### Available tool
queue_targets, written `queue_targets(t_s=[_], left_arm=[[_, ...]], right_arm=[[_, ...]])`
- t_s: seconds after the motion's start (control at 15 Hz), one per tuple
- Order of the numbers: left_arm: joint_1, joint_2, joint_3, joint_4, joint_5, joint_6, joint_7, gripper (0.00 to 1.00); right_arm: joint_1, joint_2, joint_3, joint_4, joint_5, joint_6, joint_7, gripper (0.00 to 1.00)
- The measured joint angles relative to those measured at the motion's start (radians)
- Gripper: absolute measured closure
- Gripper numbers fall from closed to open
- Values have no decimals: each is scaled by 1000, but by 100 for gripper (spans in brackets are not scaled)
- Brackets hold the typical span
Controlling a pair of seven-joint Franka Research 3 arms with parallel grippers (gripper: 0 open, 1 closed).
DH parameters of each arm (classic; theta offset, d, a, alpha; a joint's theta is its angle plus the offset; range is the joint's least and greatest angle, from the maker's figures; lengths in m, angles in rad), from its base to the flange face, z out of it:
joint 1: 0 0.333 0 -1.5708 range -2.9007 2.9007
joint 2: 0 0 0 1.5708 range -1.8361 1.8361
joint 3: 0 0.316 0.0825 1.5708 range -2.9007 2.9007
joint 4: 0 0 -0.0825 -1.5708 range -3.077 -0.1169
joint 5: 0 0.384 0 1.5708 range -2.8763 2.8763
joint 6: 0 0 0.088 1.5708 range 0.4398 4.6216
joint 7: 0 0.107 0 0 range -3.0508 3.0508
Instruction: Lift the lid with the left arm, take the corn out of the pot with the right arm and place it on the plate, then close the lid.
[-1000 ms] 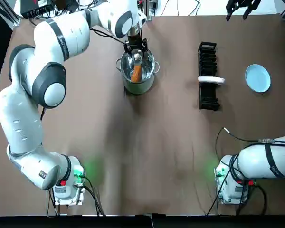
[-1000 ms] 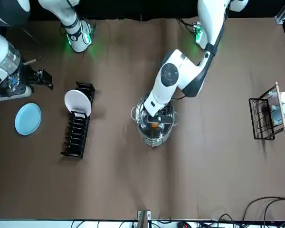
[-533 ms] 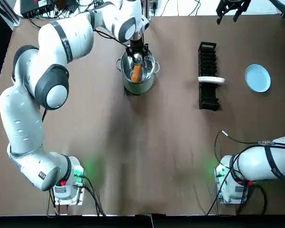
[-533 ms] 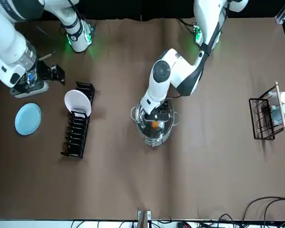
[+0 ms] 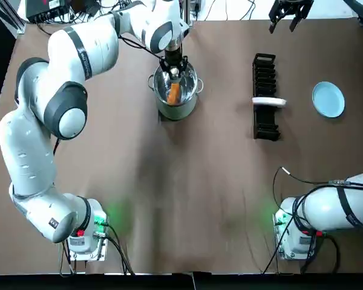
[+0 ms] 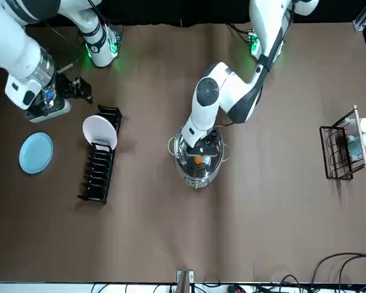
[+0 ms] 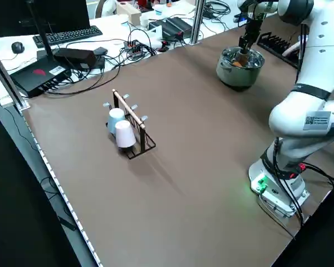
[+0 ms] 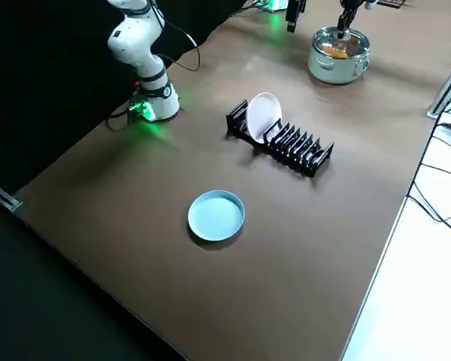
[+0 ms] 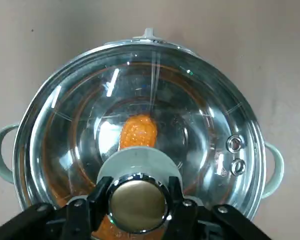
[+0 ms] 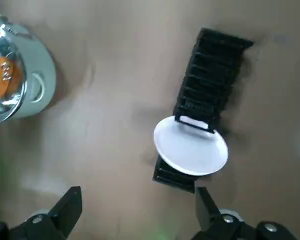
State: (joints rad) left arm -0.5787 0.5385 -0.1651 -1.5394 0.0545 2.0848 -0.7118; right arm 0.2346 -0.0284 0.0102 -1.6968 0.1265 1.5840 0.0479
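Top view: L gripper point(image 5: 174, 65) is on the pot point(image 5: 176, 112), lid point(image 5: 186, 81) on, corn point(image 5: 173, 92) inside. R gripper point(image 5: 288, 12) hangs at the far edge, well apart from the blue plate point(image 5: 328, 99).
L wrist view: fingers point(image 9: 97, 201) pinch the lid's knob point(image 9: 137, 202).
R wrist view: fingers point(image 10: 70, 205) wide apart, rack point(image 10: 212, 75) in sight.

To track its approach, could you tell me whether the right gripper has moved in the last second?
Yes: in the top view the open right gripper has shifted to the robot's left, nearer the dish rack's far end.
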Motion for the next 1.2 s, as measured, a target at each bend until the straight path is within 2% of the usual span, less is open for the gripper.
queue_targets(t_s=[0.27, 0.47, 0.73, 0.93, 1.0, 1.2], left_arm=[[0, 0, 0, 0, 0, 0, -1, 49], [0, 0, 0, 4, 0, -8, -1, 49], [10, -44, 2, 25, 0, -93, -15, 49], [90, -140, 6, 29, 3, -174, -13, 49], [178, -191, 7, 29, 4, -224, 34, 49], [293, -218, 5, 19, 4, -263, 133, 49]], right_arm=[[69, 13, 2, 0, 17, -2, 134, 0], [89, 43, 2, 3, 29, 6, 183, 0], [89, 81, -2, 11, 71, 15, 201, 0], [90, 102, -2, 26, 78, 19, 294, 0], [110, 132, -1, 59, 84, 37, 375, 0], [187, 212, 1, 144, 85, 85, 544, 3]])
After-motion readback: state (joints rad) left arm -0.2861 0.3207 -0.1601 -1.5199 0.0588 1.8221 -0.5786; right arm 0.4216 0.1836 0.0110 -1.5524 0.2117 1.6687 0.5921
